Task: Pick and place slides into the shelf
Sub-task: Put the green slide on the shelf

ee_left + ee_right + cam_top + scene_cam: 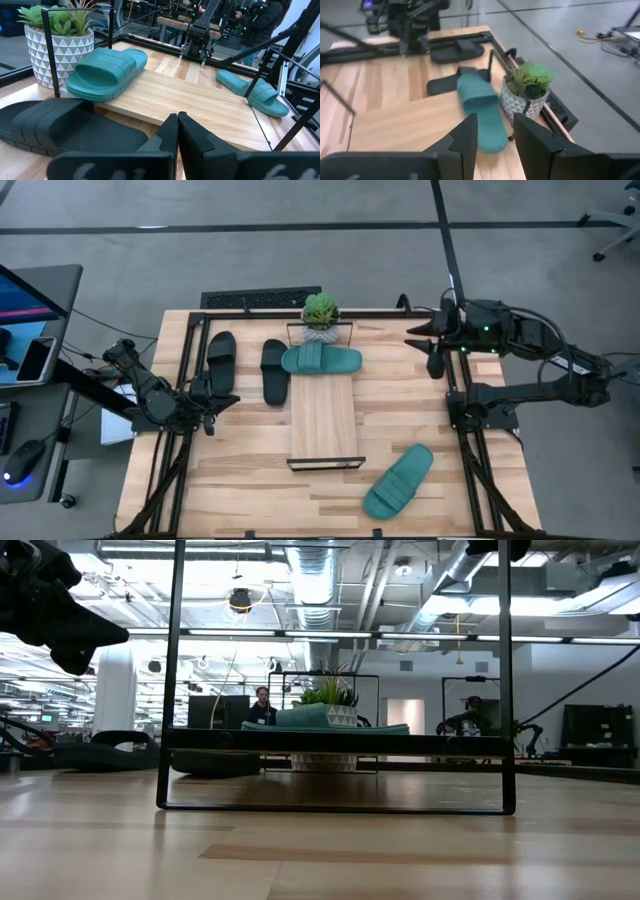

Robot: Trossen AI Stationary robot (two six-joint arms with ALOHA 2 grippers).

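Observation:
The shelf (323, 420) is a light-wood board in a thin black frame, lying mid-table. One teal slide (320, 360) rests sole-down across its far end, next to a potted plant (320, 315). The other teal slide (398, 480) lies on the table near the right front. Two black slides (221, 360) (274, 370) lie side by side on the table left of the shelf. My left gripper (177, 125) is shut and hangs over the table by the black slides' near ends. My right gripper (495, 135) is open, raised over the far right of the table.
Black rails (185, 380) run along the table's left and right sides, with the arm bases on them. The shelf's black end frames (340, 808) stand upright at its near and far ends. People sit in the room beyond the table.

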